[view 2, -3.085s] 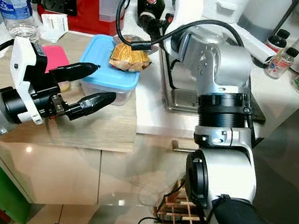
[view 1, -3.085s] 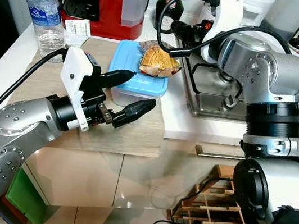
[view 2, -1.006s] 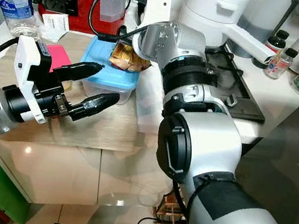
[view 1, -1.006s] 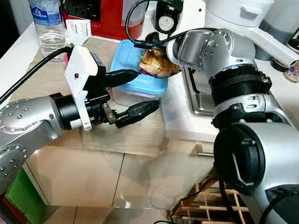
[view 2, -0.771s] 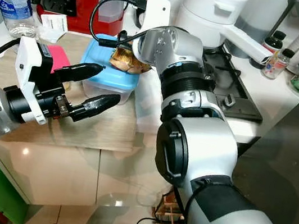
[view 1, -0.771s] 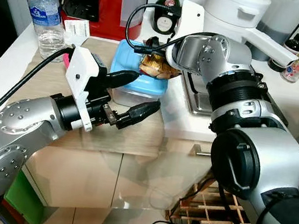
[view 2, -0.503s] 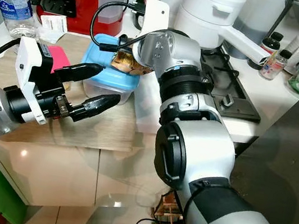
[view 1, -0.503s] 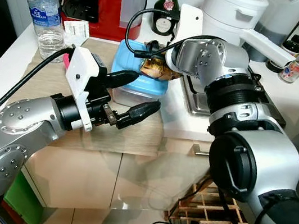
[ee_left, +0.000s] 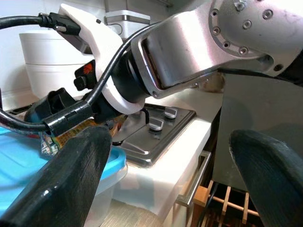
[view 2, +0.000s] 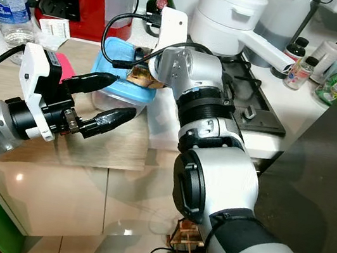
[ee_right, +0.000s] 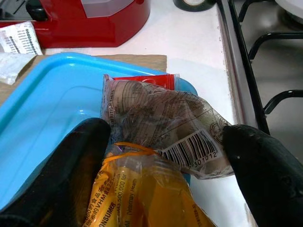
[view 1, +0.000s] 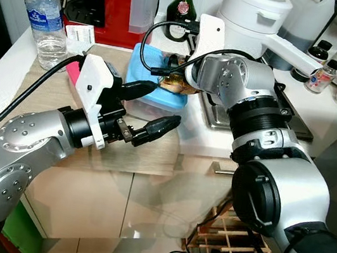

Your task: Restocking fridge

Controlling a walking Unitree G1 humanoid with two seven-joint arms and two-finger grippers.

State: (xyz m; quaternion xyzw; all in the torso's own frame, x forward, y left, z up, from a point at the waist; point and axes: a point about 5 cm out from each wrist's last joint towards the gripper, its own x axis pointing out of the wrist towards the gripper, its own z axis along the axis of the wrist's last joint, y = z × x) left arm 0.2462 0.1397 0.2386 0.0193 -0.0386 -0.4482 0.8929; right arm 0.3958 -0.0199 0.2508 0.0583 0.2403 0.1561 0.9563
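Orange snack packet [ee_right: 156, 142]: lies on blue-lidded container [view 1: 151, 92].
Right gripper [ee_right: 163, 151]: has closed in since a second ago, fingers open astride it; grasp looks imminent.
Left gripper [view 1: 152, 108]: still open, waiting beside container.

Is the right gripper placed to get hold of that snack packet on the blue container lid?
Probably yes: the right gripper is open, one finger on each side of the snack packet lying on the blue container lid.

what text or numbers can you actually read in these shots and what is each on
"CONSUME" and "500.000": yellow part of the snack bag, which lies on the blue container lid.
"30 1912", partly legible: beside the barcode on that bag's clear end.
Water bottle label: "ICE MOUNTAIN".
Paper card by the red machine: too small to read.
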